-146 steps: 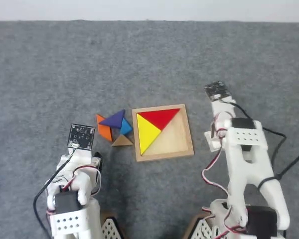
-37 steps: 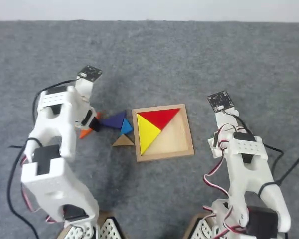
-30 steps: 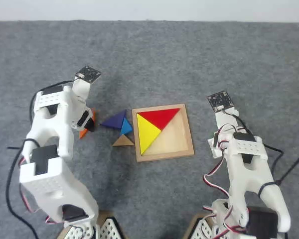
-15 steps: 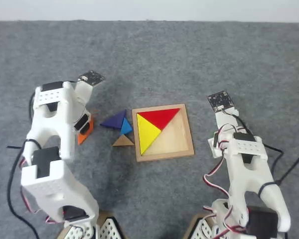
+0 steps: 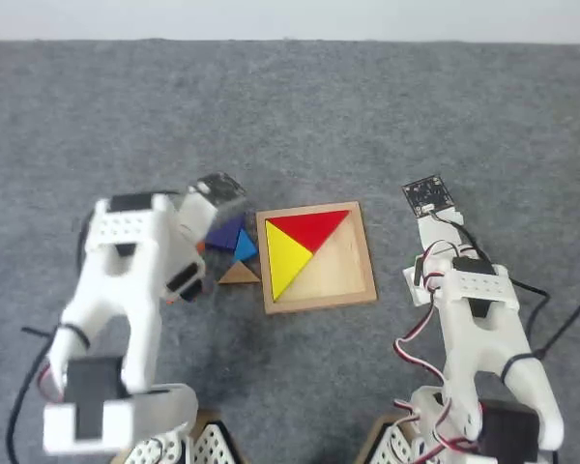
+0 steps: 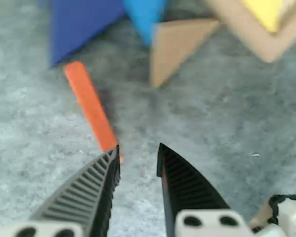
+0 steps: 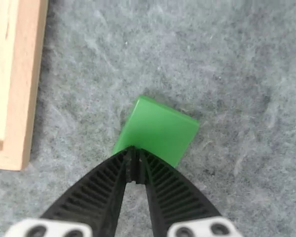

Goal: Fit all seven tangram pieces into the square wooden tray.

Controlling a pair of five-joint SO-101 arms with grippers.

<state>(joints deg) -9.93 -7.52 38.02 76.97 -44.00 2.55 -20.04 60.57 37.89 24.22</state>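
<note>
The square wooden tray (image 5: 365,253) holds a red triangle (image 5: 309,227) and a yellow triangle (image 5: 284,257). Just outside it lie a dark blue triangle (image 5: 222,232), a small blue triangle (image 5: 244,246) and a tan triangle (image 5: 239,274). The orange piece (image 6: 91,113) stands on edge, one end touching a fingertip of my left gripper (image 6: 137,152), which is open with nothing between its fingers. My right gripper (image 7: 133,165) is shut, its tips at the near edge of the green square (image 7: 160,128), beside the tray's outer rim (image 7: 19,84).
The left arm (image 5: 135,242) hangs over the mat beside the loose pieces and covers part of them. The right arm (image 5: 474,290) stands to the right of the tray. Grey felt (image 5: 367,106) stretches behind the tray.
The left arm rose from rest, dragged the orange piece left, away from the cluster, then swung back toward the pieces. The right arm drew back slightly and then held still.
</note>
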